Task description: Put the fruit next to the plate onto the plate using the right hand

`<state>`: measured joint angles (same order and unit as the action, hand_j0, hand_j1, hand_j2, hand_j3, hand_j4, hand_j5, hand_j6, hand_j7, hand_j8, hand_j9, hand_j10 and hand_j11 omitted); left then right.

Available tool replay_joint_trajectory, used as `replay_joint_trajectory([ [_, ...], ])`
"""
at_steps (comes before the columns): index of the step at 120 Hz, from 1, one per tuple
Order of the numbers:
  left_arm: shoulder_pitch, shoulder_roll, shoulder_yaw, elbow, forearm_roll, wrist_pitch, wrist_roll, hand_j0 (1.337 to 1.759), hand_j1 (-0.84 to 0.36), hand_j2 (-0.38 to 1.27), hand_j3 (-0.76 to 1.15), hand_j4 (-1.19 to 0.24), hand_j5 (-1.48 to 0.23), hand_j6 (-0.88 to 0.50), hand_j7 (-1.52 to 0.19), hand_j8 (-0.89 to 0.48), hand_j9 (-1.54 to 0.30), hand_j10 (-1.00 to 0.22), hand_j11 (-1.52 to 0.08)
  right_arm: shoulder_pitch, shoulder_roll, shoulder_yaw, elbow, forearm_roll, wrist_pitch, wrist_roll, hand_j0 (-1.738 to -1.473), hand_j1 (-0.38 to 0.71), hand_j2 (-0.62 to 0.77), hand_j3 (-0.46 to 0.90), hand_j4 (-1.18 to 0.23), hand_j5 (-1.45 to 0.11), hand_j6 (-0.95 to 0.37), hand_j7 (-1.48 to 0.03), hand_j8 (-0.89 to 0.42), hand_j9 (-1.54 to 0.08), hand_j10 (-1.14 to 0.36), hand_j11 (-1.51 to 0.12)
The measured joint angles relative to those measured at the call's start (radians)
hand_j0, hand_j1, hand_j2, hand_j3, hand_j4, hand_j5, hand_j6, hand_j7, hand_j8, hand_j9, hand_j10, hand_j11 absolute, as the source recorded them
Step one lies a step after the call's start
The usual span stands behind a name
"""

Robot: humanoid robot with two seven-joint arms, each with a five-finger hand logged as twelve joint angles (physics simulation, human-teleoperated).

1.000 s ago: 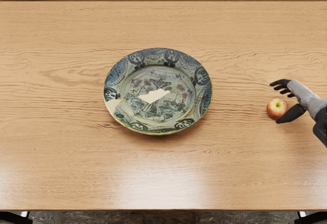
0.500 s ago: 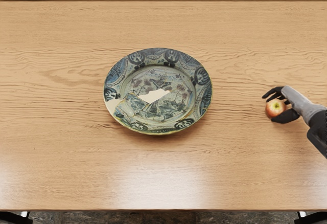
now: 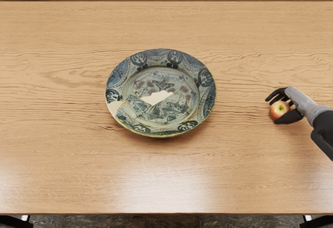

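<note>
Fruit: a small round red-and-yellow apple (image 3: 278,110) is far out on the right side of the table, well apart from the plate and level with the plate's lower half.
Right hand: the grey right hand with black fingers (image 3: 285,105) reaches in from the right edge and is wrapped around the apple, gripping it.
Fingers: the black fingers (image 3: 274,95) curl over the apple's top and far side, so the fruit's skin shows only in the gap facing left.
Thumb: the black thumb (image 3: 291,117) presses in from the near side, under the apple's lower right.
Contact with the wood: a hard call. The apple is at or just above the tabletop, and I cannot tell which.
Plate: 1 round ceramic plate with blue-green ornament and a painted scene (image 3: 117,77) lies flat near the middle of the table, and the apple is not on it.
Arm: the grey forearm (image 3: 312,109) slants down to the right, darkening at the picture's edge.
Table: the light wooden table with wavy grain (image 3: 62,155) fills almost the whole view.
</note>
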<state>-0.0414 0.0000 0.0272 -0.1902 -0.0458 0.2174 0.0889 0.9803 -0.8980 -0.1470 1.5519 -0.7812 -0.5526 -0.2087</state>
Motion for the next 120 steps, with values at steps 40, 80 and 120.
replay_joint_trajectory([
  [40, 0.0, 0.0, 0.0, 0.0, 0.0, 0.0, 0.0, 1.658, 0.34, 0.0, 0.0, -0.01, -0.01, -0.01, -0.01, -0.01, -0.01, -0.01, -0.01, 0.009, -0.001, 0.001, 0.005, 0.001, 0.003, -0.001, -1.657, 0.2, 0.11, 0.0, -0.54, -0.7, -0.57, -0.7, -0.42, -0.7, -0.48, -0.71],
  [80, 0.0, 0.0, 0.0, 0.0, 0.0, 0.0, 0.0, 1.658, 0.34, 0.0, 0.0, -0.01, -0.01, -0.01, -0.01, -0.01, -0.01, -0.01, -0.01, 0.014, -0.011, 0.046, 0.027, -0.003, 0.035, -0.009, -1.658, 0.19, 0.09, 0.0, -0.52, -0.68, -0.58, -0.68, -0.43, -0.68, -0.49, -0.69],
  [120, 0.0, 0.0, 0.0, 0.0, 0.0, 0.0, 0.0, 1.658, 0.34, 0.0, 0.0, -0.01, -0.01, -0.01, -0.01, -0.01, -0.01, -0.01, -0.01, 0.028, -0.013, 0.095, 0.049, -0.008, 0.08, -0.03, -1.658, 0.2, 0.07, 0.0, -0.5, -0.67, -0.53, -0.66, -0.43, -0.66, -0.48, -0.67],
])
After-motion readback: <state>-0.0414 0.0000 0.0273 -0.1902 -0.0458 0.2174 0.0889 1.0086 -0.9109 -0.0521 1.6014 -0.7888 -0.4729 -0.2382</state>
